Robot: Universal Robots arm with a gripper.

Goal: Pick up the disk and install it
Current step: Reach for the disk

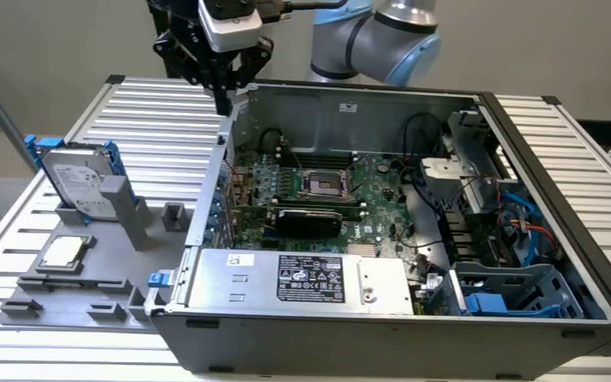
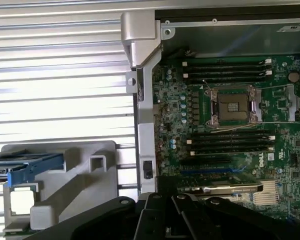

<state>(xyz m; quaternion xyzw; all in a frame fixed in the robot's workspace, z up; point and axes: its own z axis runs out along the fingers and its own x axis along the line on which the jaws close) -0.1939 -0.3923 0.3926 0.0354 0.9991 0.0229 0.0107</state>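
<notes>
Open air above disk [image 1: 75,181]; grey post [image 1: 124,209] just beside it; case wall [image 1: 210,179] flanks holder [image 1: 114,264].

An open computer case [image 1: 391,346] lies on a ribbed table [image 1: 162,111], holding a circuit board [image 1: 317,185], power box [image 1: 295,278] and blue cage [image 1: 518,296]. A grey holder [image 1: 72,293] beside it carries a square piece [image 1: 61,252], perhaps a chip.

Plain beige wall [image 1: 51,40], ribbed metal table [image 1: 168,119], bright glare

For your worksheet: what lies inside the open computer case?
A green motherboard, a power supply, cables and a blue drive cage. Whatever lies under the power supply is covered.
</notes>
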